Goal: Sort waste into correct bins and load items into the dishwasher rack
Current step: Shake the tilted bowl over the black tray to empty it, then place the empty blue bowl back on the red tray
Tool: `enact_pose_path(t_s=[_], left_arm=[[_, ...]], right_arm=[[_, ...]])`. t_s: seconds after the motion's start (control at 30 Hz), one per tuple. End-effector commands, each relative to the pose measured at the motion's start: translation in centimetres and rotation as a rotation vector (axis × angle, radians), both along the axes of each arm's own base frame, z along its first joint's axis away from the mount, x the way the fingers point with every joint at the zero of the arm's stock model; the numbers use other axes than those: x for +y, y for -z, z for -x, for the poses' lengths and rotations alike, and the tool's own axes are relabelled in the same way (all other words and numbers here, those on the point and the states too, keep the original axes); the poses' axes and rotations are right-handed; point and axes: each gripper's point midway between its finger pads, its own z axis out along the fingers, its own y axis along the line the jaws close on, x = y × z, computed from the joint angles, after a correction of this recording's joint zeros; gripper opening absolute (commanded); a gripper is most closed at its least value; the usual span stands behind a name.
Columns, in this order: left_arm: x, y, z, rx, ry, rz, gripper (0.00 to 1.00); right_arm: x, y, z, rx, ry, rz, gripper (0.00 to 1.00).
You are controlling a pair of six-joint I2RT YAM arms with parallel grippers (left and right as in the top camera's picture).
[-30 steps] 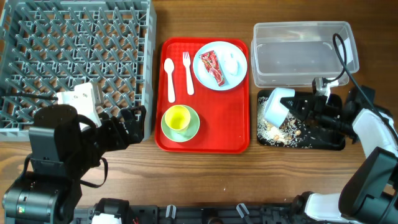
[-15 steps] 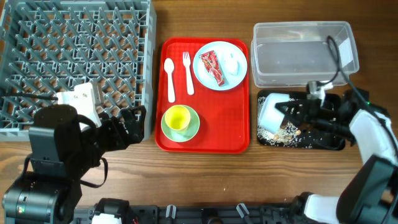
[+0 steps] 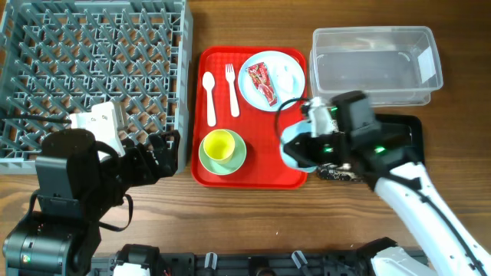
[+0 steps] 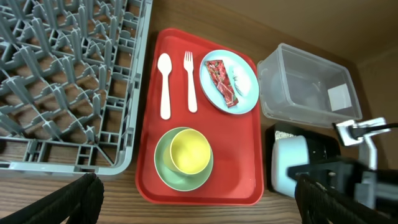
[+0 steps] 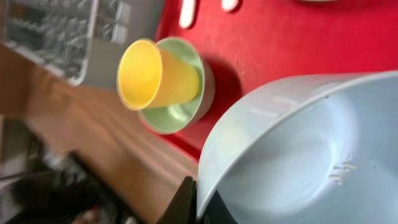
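Note:
My right gripper point(image 3: 308, 144) is shut on the rim of the pale blue-green bowl point(image 3: 292, 148) and holds it over the right edge of the red serving tray point(image 3: 253, 172). In the right wrist view the bowl point(image 5: 298, 149) fills the lower right, with a few grains inside, and my finger point(image 5: 193, 200) pinches its rim. The yellow cup point(image 3: 219, 144) stands in the saucer point(image 3: 238, 159). The plate point(image 3: 288, 90) carries the red wrapper point(image 3: 263, 81) and white scrap point(image 3: 285, 77). Spoon point(image 3: 209, 98) and fork point(image 3: 232, 90) lie beside it. My left gripper point(image 4: 199, 184) is open and empty near the rack point(image 3: 92, 69).
The clear tub point(image 3: 376, 65) stands at the back right. The black tray point(image 3: 406, 130) in front of it is partly hidden by my right arm, with rice grains and brown bits point(image 3: 337, 175) showing at its near-left corner.
My right arm has swung left with the bowl, from over the black tray to over the red tray's right edge. The left arm has not moved.

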Motion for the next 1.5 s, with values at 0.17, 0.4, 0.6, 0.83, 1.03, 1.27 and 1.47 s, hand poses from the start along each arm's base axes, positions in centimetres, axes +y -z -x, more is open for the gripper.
enact_pose_path(t_s=[0.17, 0.4, 0.6, 0.83, 1.03, 1.27, 1.47], left_arm=[[0.3, -0.5, -0.1, -0.017, -0.008, -0.012, 1.00], [0.3, -0.5, -0.1, -0.017, -0.008, -0.012, 1.00], [0.3, -0.5, -0.1, -0.017, -0.008, -0.012, 1.00], [0.3, -0.5, -0.1, -0.017, -0.008, -0.012, 1.00], [0.3, -0.5, -0.1, -0.017, -0.008, -0.012, 1.00], [0.3, -0.5, -0.1, -0.017, -0.008, -0.012, 1.00], [0.3, -0.5, -0.1, -0.017, -0.008, -0.012, 1.00]], right_arm=[[1.9, -2.3, -1.7, -0.050, 0.068, -0.063, 0.04], [-3.6, -9.0, -3.3, -0.054, 0.044, -0.502, 0.04], [-12.9, -12.0, -3.9, -0.073, 0.111, -0.907, 0.04], [-14.7, -7.3, -4.4, 0.157, 0.285, -1.011, 0.04], [-14.7, -7.5, -4.6, 0.122, 0.265, -1.000, 0.05], [-8.6, -10.1, -3.7, -0.122, 0.078, -0.708, 0.05], [-3.2, -4.9, -3.2, -0.149, 0.218, -0.221, 0.04]])
